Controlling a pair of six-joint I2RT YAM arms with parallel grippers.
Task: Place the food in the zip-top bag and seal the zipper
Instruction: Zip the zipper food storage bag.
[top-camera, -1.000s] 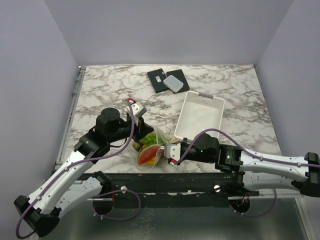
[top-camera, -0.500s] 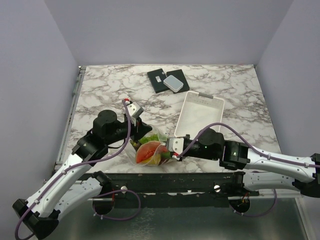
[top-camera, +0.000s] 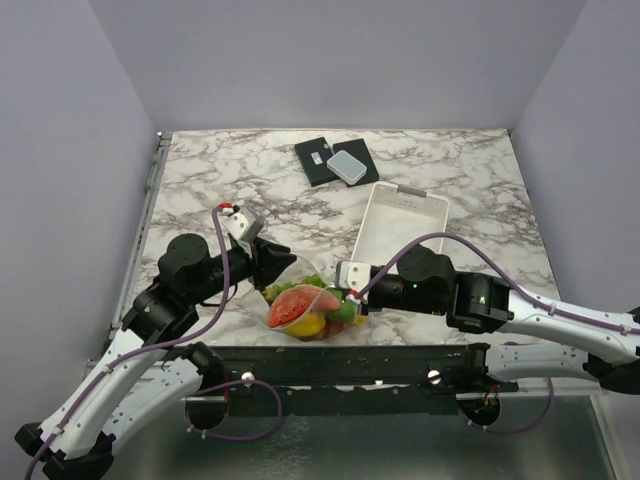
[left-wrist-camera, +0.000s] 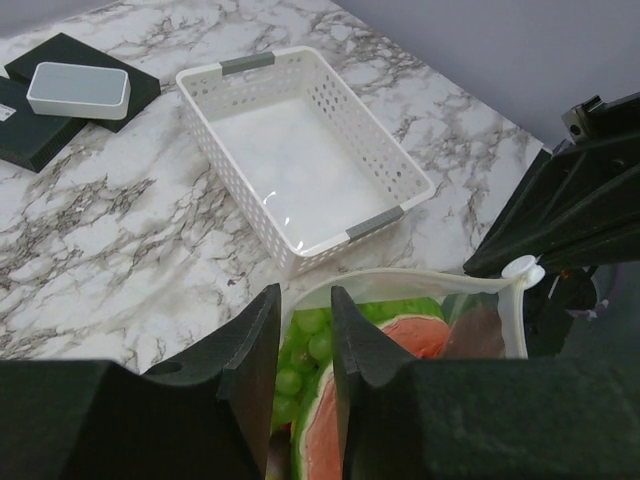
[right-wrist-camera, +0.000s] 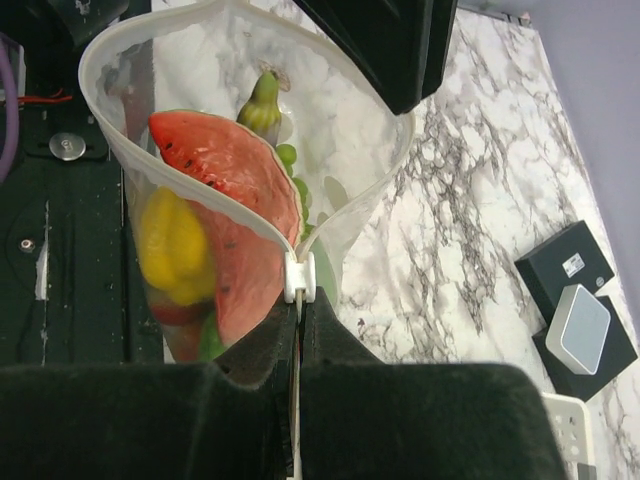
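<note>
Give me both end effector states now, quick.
Left end effector: slightly open, nothing in the gap.
Right end effector: closed on the zip-top bag's mouth edge.

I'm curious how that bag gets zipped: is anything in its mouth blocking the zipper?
Yes: the watermelon slice rises into the open mouth of the zip-top bag, right beside the slider that the right gripper pinches.

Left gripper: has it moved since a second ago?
Yes. In the top view, the left gripper has pulled back leftward, away from the white perforated plastic basket.
</note>
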